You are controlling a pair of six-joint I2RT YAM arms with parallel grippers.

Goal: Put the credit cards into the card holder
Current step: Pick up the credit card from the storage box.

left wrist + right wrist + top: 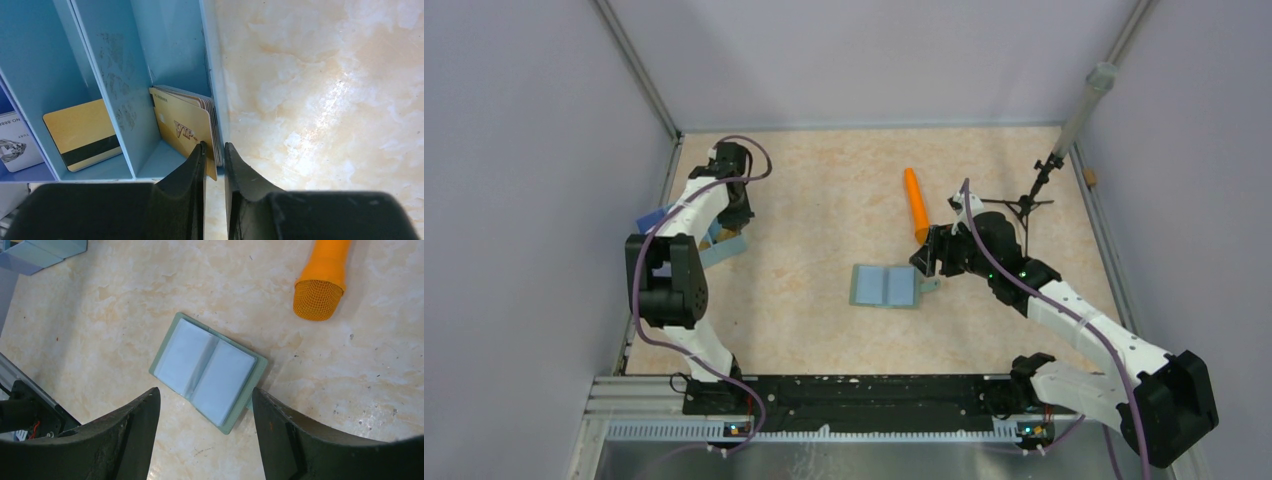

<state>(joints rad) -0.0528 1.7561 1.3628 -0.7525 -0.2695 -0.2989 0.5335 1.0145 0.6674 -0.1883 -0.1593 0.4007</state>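
Note:
A stack of gold-tan credit cards point(182, 122), the front one marked VIP, stands in the right compartment of a blue tray point(175, 45). My left gripper point(214, 147) is closed narrowly over the stack's edge, one finger inside the tray and one just outside its wall. Another gold card with a dark stripe point(82, 132) stands in the middle compartment. The card holder point(884, 286) lies open on the table with its pale blue inside up, and shows in the right wrist view point(207, 370). My right gripper point(205, 390) is open and empty well above its back right corner.
An orange cylinder with a mesh end point(322, 285) lies beyond the card holder point(916, 205). A small black tripod point(1029, 200) stands at the back right. The blue tray point(714, 245) sits by the left wall. A white printed card point(15, 140) is in its left part.

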